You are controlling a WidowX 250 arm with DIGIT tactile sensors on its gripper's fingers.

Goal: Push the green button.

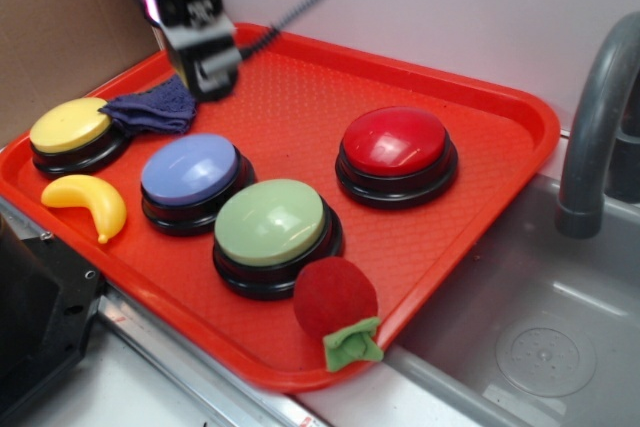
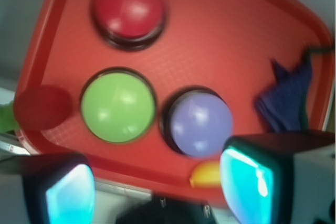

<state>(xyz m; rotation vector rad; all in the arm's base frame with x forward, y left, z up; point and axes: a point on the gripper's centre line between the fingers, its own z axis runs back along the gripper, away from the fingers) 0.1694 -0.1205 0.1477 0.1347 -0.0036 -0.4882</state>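
On your left sits the yellow button [image 1: 70,127] with a banana [image 1: 90,205] in front and a dark blue cloth [image 1: 152,107] beside it. Your gripper [image 1: 208,72] hangs above the tray [image 1: 480,97] near that cloth, fingers [image 2: 247,179] spread apart (nothing between them). Next comes the lavender button [image 1: 190,171], then the green button [image 1: 270,223] touching the red plush ball [image 1: 335,295], and the red button [image 1: 395,142] farthest right.
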